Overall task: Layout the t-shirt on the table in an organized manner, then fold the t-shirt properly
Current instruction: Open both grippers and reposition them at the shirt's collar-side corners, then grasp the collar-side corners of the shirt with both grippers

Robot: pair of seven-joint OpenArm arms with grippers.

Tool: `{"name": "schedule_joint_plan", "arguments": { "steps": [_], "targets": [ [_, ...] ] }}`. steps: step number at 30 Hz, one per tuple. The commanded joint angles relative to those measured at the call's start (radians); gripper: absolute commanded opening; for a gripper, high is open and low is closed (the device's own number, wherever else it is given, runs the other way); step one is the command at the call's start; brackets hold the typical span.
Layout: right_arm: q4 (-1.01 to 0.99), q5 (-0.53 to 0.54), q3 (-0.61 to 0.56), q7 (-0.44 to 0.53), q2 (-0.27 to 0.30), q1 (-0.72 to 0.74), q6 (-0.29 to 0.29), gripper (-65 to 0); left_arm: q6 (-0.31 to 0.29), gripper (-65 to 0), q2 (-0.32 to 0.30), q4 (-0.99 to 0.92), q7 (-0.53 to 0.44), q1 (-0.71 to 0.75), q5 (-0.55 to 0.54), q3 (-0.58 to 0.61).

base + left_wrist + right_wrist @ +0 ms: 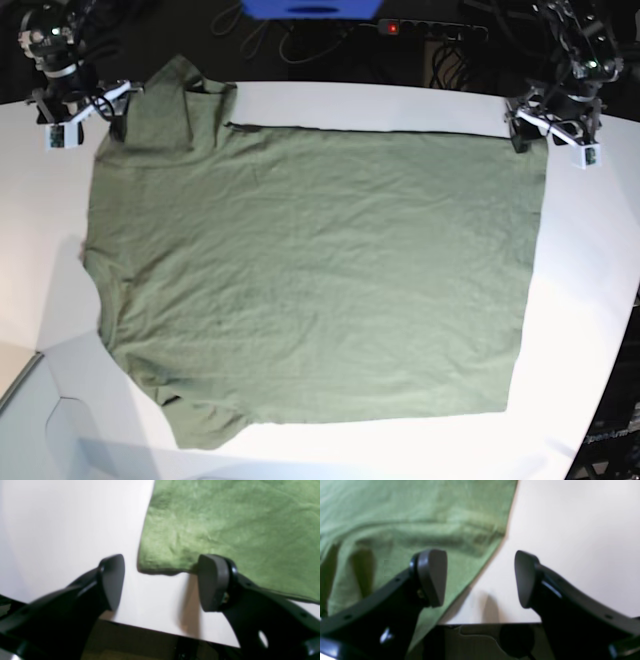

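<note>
Looking through the left wrist view, we see the left hand [161, 582] spread wide and gripping nothing, one pad [212, 582] right at the hem of the t-shirt [225, 527], the other over bare tabletop [62, 530]; the cloth is soft, finely creased olive cotton, the surface glossy white. From the right wrist view, the right hand [481, 578] is likewise released and empty, straddling a sloping shirt edge with rumpled folds beside it. In the base view the shirt lies spread nearly flat across the tabletop, body a broad rectangle, sleeves at the view's left, both hands at its far corners. We judge the layout essentially done; no fold has been made yet.
</note>
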Motion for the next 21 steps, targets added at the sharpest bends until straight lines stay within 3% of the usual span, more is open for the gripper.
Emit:
{"name": "schedule_joint_plan", "arguments": {
  "steps": [1, 5, 7, 11, 19, 21],
  "targets": [
    [0.017, 0.011, 0.006, 0.026, 0.007, -0.002, 0.007, -22.4, -0.003, -20.6, -0.009, 0.009, 0.003, -0.006, -0.004, -0.004],
    [0.017, 0.011, 0.006, 0.026, 0.007, -0.004, 0.007, -22.4, -0.003, -22.7, -0.009, 0.007, 0.003, -0.017, -0.004, -0.004],
    [0.017, 0.011, 0.006, 0.026, 0.007, -0.005, 0.007, -22.4, -0.003, -29.4, -0.009, 0.007, 0.003, -0.018, -0.004, -0.004],
    [0.017, 0.011, 0.006, 0.026, 0.007, -0.007, 0.007, -22.4, -0.003, -49.6, -0.009, 0.006, 0.003, -0.018, -0.004, -0.004],
    [0.017, 0.011, 0.006, 0.026, 0.007, -0.008, 0.007, -22.4, -0.003, -50.0, -0.028, -0.047, 0.003, -0.041, -0.01, -0.004],
    [0.017, 0.011, 0.006, 0.026, 0.007, -0.008, 0.007, -22.4, -0.003, -54.1, -0.028, -0.044, 0.003, -0.041, -0.01, -0.004]
  ]
}}
